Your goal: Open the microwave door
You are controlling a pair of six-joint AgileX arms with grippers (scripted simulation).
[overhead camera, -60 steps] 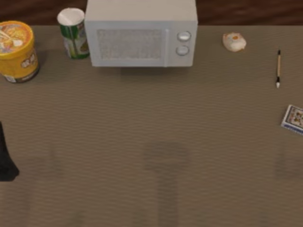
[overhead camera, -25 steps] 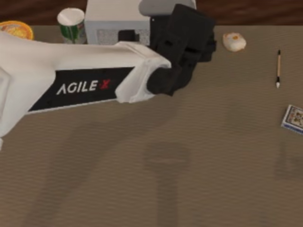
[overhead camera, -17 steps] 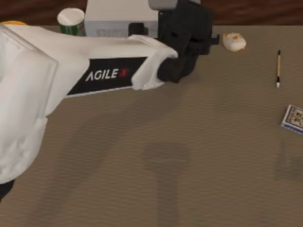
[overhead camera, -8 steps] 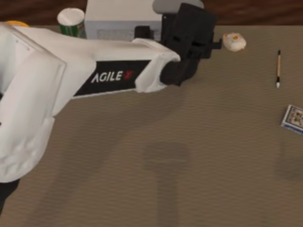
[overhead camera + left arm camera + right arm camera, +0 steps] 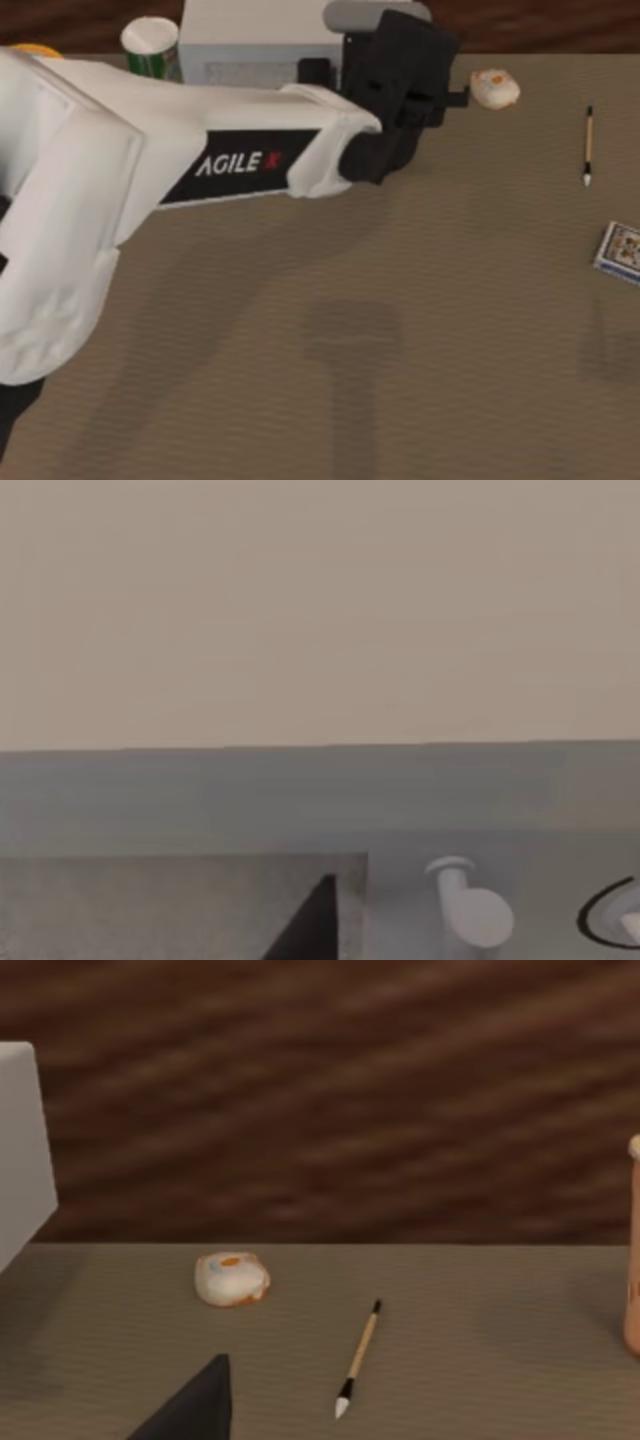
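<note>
The white microwave [image 5: 250, 35] stands at the table's back edge, largely covered by my left arm. My left gripper [image 5: 400, 70] is up against its front, by the right end of the door and the knob panel. A strip of the microwave door [image 5: 245, 72] with its mesh window shows beside the arm. In the left wrist view the mesh window [image 5: 170, 910] is very close, with a small white peg handle [image 5: 466, 908] beside it and a knob [image 5: 618, 920] at the frame's edge. The door looks flush with the front. My right gripper [image 5: 195, 1415] is parked outside the top view.
A green cup [image 5: 150, 42] and a yellow tub [image 5: 35, 47] stand left of the microwave. Right of it lie a pale bun [image 5: 495, 88], a brush [image 5: 588, 145] and a card box [image 5: 620, 250]. The right wrist view shows the bun [image 5: 232, 1278] and the brush [image 5: 358, 1358].
My left arm swung in from the left edge to the microwave's front. Over the last second the gripper shifted slightly right; the microwave has not visibly moved.
</note>
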